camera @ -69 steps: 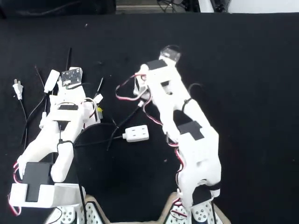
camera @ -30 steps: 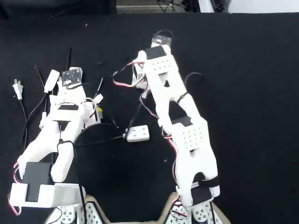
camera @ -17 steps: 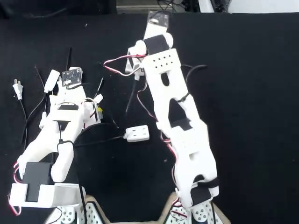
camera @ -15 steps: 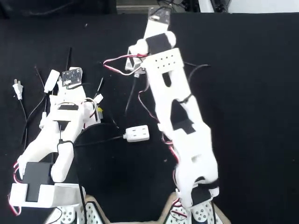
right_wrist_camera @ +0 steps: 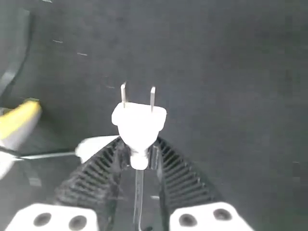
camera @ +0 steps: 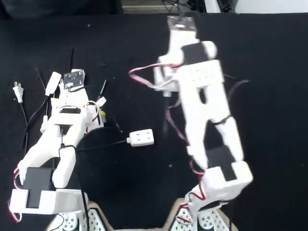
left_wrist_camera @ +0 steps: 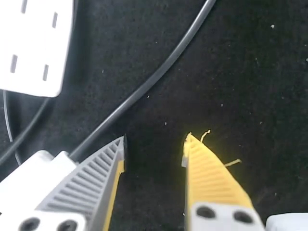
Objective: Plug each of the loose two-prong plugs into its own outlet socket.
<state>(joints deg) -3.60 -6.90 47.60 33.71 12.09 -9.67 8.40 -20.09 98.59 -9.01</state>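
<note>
My right gripper [right_wrist_camera: 138, 144] is shut on a white two-prong plug [right_wrist_camera: 138, 118], prongs pointing away from the fingers, held above the black table. In the high view this gripper [camera: 166, 89] hangs under the outstretched right arm, a black cable trailing below it. A white outlet strip [camera: 141, 137] lies at the table's middle. A second loose plug [camera: 18, 90] lies at the far left. My left gripper [left_wrist_camera: 154, 142] stands open just above the table, beside a black cable [left_wrist_camera: 144, 86], with a white outlet block [left_wrist_camera: 33, 43] farther off.
Black cables [camera: 33, 113] snake around the left arm, near a long white piece [camera: 53, 81]. Red and white servo wires [camera: 144, 77] loop out from the right arm. The table's right half is bare black cloth [camera: 274, 120].
The right arm rose higher above the table, carrying the plug and its cable along. The left arm, the outlet strip and the far-left plug stayed put.
</note>
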